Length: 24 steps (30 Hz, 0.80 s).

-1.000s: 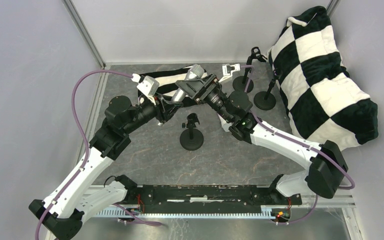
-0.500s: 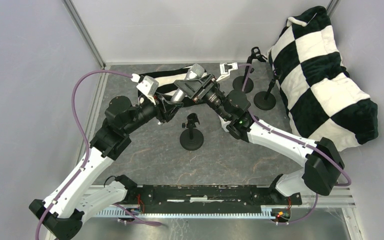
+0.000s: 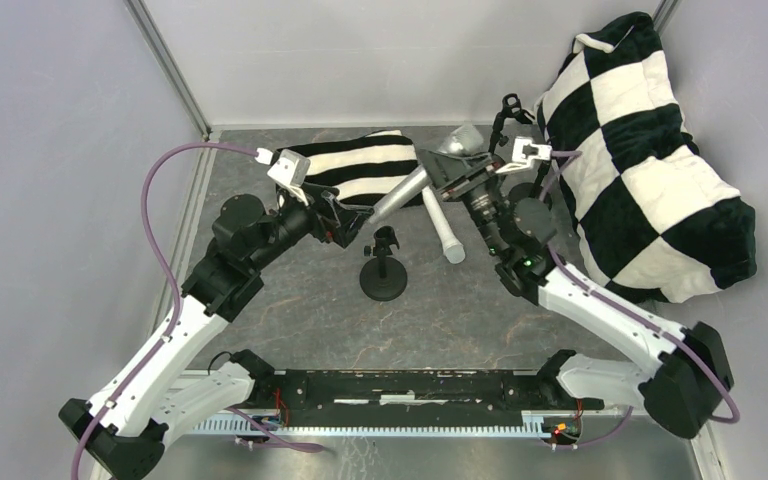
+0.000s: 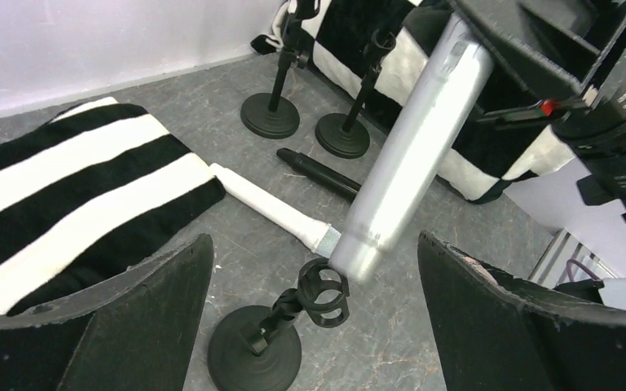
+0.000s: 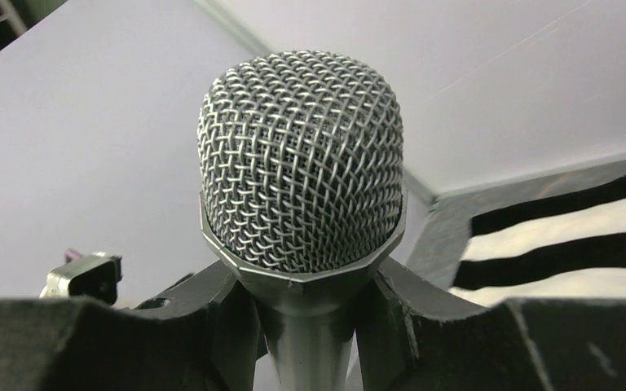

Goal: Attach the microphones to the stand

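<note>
Microphone first: the silver-grey microphone (image 3: pixel 400 192) hangs tilted across the middle of the overhead frame, with its mesh head toward the upper right. Its tail points toward my left gripper, well above the nearest stand (image 4: pixel 324 285). My right gripper (image 5: pixel 306 326) is clamped on its neck just under the head, which leaves the whole barrel bare as I carry it to the right. My left gripper (image 3: pixel 352 215) has its jaws spread wide, one on each side of the tail, touching neither it nor the stand. I judge it has just handed the microphone to my right gripper. The white microphone (image 4: pixel 269 208) and black microphone (image 4: pixel 318 173) lie on the table (image 3: pixel 290 300) in the middle of the left wrist view, waiting near two more stands (image 4: pixel 271 114). A striped cloth (image 3: pixel 360 170) lies upper left, a chequered bag (image 3: pixel 650 150) far right.
</note>
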Available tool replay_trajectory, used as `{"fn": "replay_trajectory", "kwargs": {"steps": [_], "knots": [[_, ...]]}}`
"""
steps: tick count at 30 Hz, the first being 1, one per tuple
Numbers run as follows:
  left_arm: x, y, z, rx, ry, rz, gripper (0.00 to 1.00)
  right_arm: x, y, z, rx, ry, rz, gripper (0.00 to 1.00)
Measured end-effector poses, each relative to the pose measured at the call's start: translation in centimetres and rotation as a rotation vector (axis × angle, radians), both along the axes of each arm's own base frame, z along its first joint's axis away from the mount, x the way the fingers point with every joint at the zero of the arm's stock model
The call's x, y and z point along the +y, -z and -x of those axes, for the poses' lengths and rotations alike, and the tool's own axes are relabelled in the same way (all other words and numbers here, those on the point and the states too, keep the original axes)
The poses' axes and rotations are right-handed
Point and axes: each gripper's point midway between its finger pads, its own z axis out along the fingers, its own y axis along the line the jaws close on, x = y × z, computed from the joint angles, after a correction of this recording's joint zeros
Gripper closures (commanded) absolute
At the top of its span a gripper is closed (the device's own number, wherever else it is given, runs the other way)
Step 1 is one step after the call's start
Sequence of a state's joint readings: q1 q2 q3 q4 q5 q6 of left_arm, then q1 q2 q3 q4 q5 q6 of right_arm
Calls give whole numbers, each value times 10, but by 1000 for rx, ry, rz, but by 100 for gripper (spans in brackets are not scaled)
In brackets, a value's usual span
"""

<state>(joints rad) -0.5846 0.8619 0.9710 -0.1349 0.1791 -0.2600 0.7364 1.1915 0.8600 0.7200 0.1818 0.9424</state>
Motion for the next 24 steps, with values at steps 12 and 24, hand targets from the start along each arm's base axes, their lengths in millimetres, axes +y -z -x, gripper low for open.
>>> {"fn": "replay_trajectory", "kwargs": {"steps": [12, 24], "knots": [[0, 53, 3, 135, -14, 2, 0, -100, 15, 5, -57, 345, 250, 100], [2, 62, 1, 305, -108, 106, 6, -146, 42, 20, -40, 513, 473, 99]]}}
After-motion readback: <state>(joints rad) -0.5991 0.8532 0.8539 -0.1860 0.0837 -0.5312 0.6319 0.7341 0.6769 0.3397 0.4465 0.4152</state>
